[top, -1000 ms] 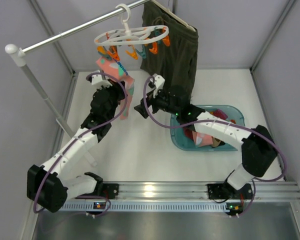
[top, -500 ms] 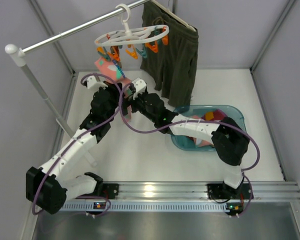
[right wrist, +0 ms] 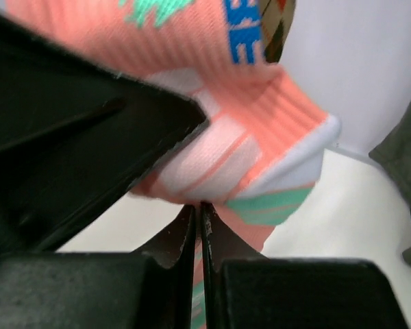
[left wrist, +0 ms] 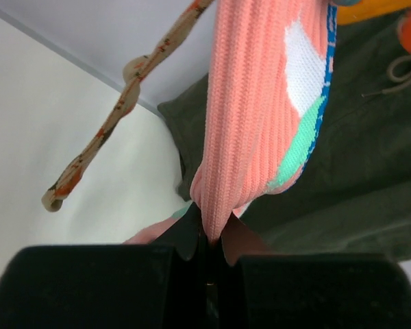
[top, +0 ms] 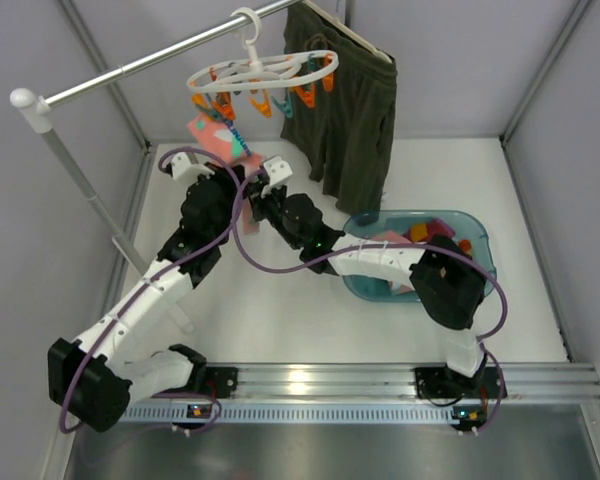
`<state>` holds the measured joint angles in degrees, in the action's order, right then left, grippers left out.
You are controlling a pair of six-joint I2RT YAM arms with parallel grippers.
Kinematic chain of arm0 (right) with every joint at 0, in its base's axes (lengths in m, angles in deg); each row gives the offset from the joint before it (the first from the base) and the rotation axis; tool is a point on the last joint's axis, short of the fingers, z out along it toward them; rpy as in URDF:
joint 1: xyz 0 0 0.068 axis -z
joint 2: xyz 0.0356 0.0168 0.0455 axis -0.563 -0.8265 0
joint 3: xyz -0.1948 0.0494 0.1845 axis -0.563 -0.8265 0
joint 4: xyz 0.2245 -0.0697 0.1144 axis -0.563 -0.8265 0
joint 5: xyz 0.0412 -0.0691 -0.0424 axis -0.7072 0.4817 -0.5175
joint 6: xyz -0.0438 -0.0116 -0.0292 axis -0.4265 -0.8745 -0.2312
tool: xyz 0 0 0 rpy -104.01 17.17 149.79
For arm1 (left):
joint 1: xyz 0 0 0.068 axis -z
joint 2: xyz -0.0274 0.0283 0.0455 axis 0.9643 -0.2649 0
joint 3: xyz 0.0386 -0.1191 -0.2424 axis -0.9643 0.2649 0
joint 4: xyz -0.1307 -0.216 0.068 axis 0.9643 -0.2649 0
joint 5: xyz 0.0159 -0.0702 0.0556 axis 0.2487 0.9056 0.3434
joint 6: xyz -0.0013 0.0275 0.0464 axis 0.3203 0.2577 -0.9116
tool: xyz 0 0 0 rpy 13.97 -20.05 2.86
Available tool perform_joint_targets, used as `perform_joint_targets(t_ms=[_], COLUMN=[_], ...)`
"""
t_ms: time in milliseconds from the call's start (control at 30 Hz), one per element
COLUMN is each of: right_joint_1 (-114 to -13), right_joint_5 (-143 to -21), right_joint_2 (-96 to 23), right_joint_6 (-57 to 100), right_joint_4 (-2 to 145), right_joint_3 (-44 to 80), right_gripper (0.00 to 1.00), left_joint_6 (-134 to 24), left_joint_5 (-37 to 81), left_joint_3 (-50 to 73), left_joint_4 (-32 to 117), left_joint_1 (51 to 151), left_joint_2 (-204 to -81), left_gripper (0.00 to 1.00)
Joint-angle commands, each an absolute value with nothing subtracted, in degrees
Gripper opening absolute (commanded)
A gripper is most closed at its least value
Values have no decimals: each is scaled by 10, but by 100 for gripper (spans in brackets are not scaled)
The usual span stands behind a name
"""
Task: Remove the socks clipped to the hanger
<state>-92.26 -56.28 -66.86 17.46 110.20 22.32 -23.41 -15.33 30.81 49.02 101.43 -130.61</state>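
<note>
The left gripper [left wrist: 207,232] is clamping down on the middle of the pink sock [left wrist: 253,116], which is hanging from a peg on the white ring hanger [top: 265,72] up on the rail [top: 130,68]. The right gripper [right wrist: 198,207] is sitting pinched together right at that same sock, crowding the left one, and it's honestly hard to tell if it's biting any fabric. If they're both tugging and the peg isn't letting go, the hanger is probably going swinging into the olive shorts [top: 352,120], or hopping off the rail.
</note>
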Motion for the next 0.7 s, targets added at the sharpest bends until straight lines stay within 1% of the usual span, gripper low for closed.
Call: perform_joint_targets(t_ms=[0,133,333,367,400,467,500,533,567,667], right_joint_1=[-903,-894,-880,-878,-878,-868,-861,-844,-834,-798], right_joint_5=[-537,-558,-665,-674,-677,-695,-708,-724,-742,-796], right_joint_2=[-667,-639,-596,-587,-581,-562,-558,-552,-543,-523], right_joint_6=[200,207,220,219,219,239,248,261,282,303], right_joint_4=[1172,1213,1288,1288,1290,1292,1289,1287,1286,1264], right_joint_3=[209,154,78,65,57,35,31,22,18,6], right_gripper=[0,0,0,0,0,0,0,0,0,0], left_joint_6=[-238,-246,-252,-256,-260,-270,-276,-288,-296,-336], left_joint_5=[-130,-140,-151,-151,-152,-154,-153,-153,-147,-136], left_joint_3=[279,279,281,279,278,284,286,292,294,308], left_joint_4=[474,470,469,469,469,469,468,469,469,465], left_joint_1=[1029,1028,1029,1029,1029,1029,1029,1028,1029,1027], left_joint_2=[-1287,-1282,-1284,-1288,-1289,-1286,-1285,-1278,-1274,-1252], left_gripper=[0,0,0,5,29,57,89,95,98,98])
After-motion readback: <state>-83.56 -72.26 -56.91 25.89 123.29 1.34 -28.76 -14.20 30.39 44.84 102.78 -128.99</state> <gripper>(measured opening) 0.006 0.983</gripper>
